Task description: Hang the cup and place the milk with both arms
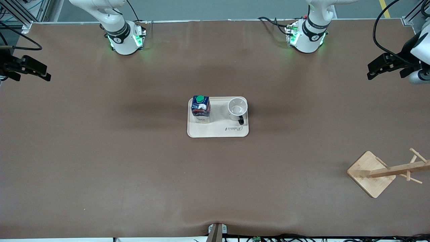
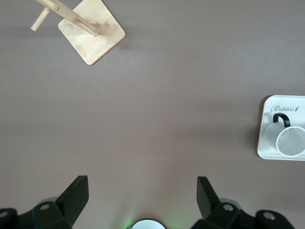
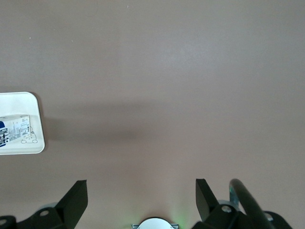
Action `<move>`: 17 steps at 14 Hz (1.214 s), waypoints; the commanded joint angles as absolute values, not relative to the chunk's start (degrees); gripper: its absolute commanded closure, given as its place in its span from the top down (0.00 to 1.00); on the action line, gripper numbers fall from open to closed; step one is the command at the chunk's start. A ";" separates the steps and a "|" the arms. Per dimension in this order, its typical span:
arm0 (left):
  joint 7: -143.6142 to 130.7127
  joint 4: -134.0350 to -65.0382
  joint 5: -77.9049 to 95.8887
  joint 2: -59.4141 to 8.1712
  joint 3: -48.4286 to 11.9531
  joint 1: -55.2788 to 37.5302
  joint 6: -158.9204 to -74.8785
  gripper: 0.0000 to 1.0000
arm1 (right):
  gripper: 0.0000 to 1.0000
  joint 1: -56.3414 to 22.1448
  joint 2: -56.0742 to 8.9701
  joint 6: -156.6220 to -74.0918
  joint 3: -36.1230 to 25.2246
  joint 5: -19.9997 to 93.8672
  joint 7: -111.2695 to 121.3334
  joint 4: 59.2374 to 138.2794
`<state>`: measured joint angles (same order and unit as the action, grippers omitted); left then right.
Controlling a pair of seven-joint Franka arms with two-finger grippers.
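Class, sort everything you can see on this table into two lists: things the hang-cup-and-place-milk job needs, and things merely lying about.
Belongs to the job:
- cup, on the tray
- milk, on the tray beside the cup
- wooden cup rack, toward the left arm's end
- left end effector, open, waiting
- right end effector, open, waiting

Just lying about:
- tray, perhaps only a starting spot
- cables between the arm bases

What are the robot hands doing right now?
Left hand open, over bare table. Right hand open, over bare table. Cup and milk upright on tray. Nothing blocking.
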<state>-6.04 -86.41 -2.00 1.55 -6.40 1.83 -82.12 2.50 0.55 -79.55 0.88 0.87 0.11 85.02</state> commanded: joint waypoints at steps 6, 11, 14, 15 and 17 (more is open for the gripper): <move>-6.86 -84.03 -1.67 0.19 -6.15 1.85 -81.83 1.00 | 1.00 2.81 1.23 -79.45 0.88 0.26 0.53 85.69; -6.86 -84.20 -1.50 -0.09 -6.33 2.20 -81.74 1.00 | 1.00 2.81 1.23 -79.37 0.88 0.35 0.53 85.69; -7.03 -84.72 -0.88 -0.26 -6.42 2.11 -81.48 1.00 | 1.00 2.99 1.23 -79.37 0.88 0.70 0.44 85.69; -8.08 -85.16 -0.88 -0.18 -6.76 1.85 -81.39 1.00 | 1.00 3.08 1.23 -79.37 0.88 0.79 0.53 85.69; -11.93 -86.83 -0.70 0.09 -8.60 1.58 -81.21 1.00 | 1.00 3.08 1.23 -79.45 0.97 0.79 0.44 85.69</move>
